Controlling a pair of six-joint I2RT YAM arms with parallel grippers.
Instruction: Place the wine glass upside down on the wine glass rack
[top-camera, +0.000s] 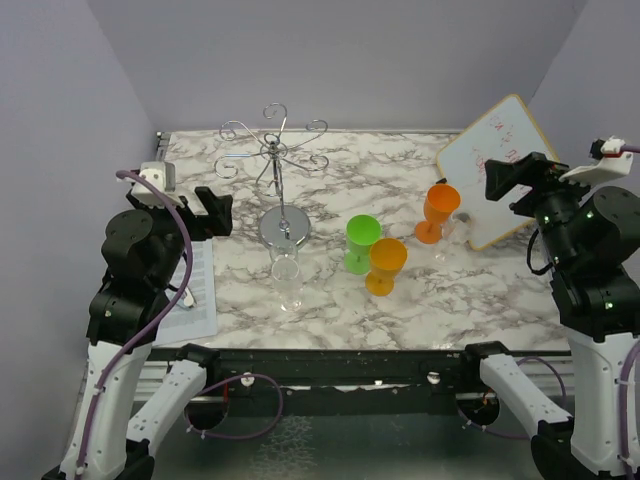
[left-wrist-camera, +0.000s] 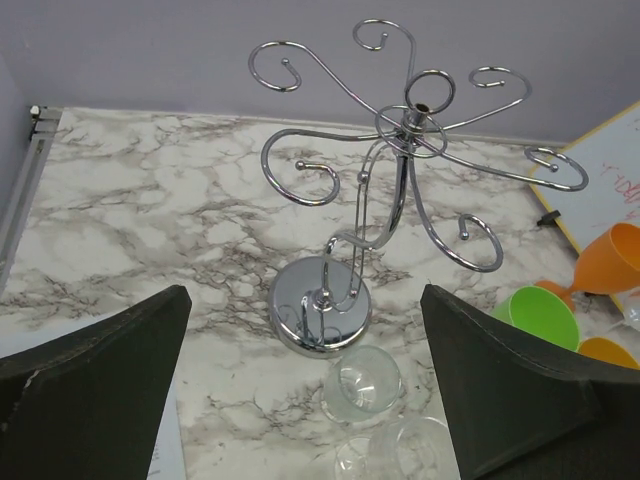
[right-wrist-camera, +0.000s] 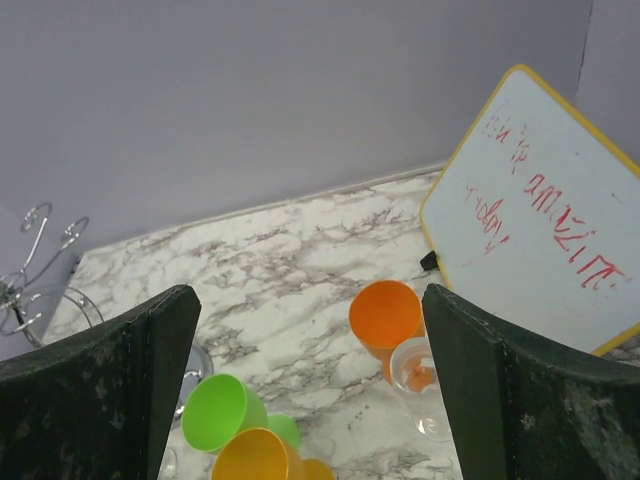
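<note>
The silver wire wine glass rack (top-camera: 277, 152) stands on its round chrome base (top-camera: 284, 228) at the table's middle left, with nothing on its arms. Two clear wine glasses (top-camera: 286, 277) stand upright just in front of the base. In the left wrist view the rack (left-wrist-camera: 405, 125) is ahead and the two glasses (left-wrist-camera: 362, 385) are below, between my fingers. A third clear glass (top-camera: 447, 236) stands by an orange goblet. My left gripper (top-camera: 218, 212) is open and empty, left of the rack. My right gripper (top-camera: 500, 178) is open and empty, raised at the right.
A green goblet (top-camera: 361, 243) and two orange goblets (top-camera: 386, 266) (top-camera: 438, 212) stand right of the rack. A whiteboard (top-camera: 497, 170) leans at the back right. A printed sheet (top-camera: 197, 292) lies at the front left. Walls close in on three sides.
</note>
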